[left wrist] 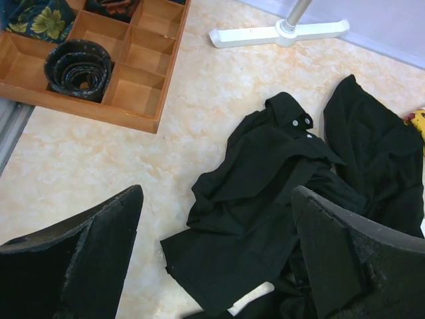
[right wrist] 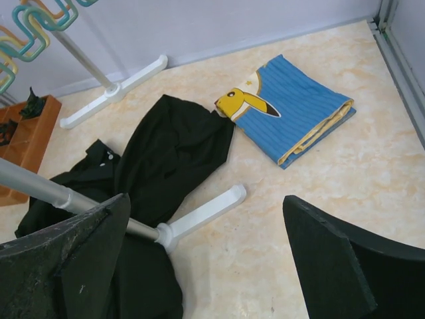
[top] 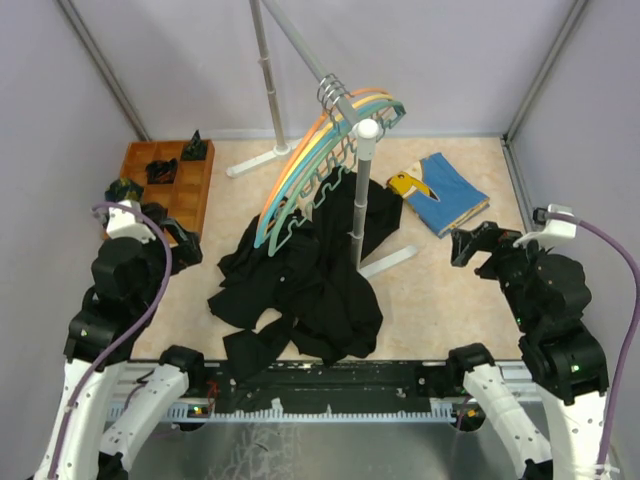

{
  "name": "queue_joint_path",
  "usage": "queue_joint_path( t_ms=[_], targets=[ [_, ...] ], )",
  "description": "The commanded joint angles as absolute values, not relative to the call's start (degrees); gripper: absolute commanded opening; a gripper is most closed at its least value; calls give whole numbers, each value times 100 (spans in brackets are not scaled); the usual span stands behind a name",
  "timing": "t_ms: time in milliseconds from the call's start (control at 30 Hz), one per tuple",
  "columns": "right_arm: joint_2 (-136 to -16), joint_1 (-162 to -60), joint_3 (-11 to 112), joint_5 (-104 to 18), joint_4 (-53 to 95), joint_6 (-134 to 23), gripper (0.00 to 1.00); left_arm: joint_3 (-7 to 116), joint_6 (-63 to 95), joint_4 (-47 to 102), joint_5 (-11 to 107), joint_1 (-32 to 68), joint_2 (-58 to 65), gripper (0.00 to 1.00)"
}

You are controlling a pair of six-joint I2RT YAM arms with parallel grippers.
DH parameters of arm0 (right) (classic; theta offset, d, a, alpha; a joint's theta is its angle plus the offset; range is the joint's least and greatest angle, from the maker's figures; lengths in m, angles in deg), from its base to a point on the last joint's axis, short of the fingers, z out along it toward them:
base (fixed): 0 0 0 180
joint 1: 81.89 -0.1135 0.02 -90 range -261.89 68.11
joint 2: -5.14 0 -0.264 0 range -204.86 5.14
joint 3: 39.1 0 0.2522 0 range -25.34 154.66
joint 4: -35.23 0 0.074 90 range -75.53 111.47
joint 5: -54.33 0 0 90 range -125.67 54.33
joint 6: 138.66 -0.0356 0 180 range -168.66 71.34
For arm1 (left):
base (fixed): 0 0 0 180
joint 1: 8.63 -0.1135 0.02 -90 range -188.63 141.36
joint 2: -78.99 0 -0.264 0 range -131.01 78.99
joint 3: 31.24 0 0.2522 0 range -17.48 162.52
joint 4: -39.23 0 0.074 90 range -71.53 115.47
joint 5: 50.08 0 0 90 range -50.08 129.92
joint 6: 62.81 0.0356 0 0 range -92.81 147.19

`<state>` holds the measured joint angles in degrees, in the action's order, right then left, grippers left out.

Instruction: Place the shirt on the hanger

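so left gripper (left wrist: 216, 199) & right gripper (right wrist: 206, 199) wide open, empty, shirt (top: 300, 290) crumpled on table (top: 450, 290), hanger (top: 292, 160) on rack (top: 362, 200).

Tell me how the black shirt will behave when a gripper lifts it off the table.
The shirt lies crumpled in soft folds, so it will probably go limp and drape from whatever point is pinched. It spreads wide, so trailing parts will likely drag. Black fabric lies against the rack foot, so it may snag there.
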<state>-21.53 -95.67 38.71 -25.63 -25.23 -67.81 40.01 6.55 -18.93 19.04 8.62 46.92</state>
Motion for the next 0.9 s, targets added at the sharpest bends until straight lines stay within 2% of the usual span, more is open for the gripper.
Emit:
queue_joint_path(
  t_ms=[0, 200, 467, 700, 767, 867],
  targets=[
    [-2375, -9590, 3811, -2911, -2422, -6572, 99, 3880, 815, -1547, 2141, 859, 4722, 99],
    [-2457, -9595, 3627, -3307, -2314, -6604, 99, 3820, 875, -1460, 2394, 859, 4649, 99],
    [-2682, -9595, 3586, -4863, -2092, -6574, 99, 3710, 848, -1425, 2578, 859, 4673, 99],
    [-2616, -9660, 2869, -5630, -1095, -7398, 99, 3578, 787, -1395, 2641, 859, 4564, 99],
    [-2636, -9927, 2756, -5492, -864, -7512, 99, 3557, 759, -1399, 2638, 855, 4549, 99],
    [-2765, -10895, 2634, -4686, -626, -7580, 99, 3505, 717, -1373, 2682, 859, 4542, 99]
  ],
)
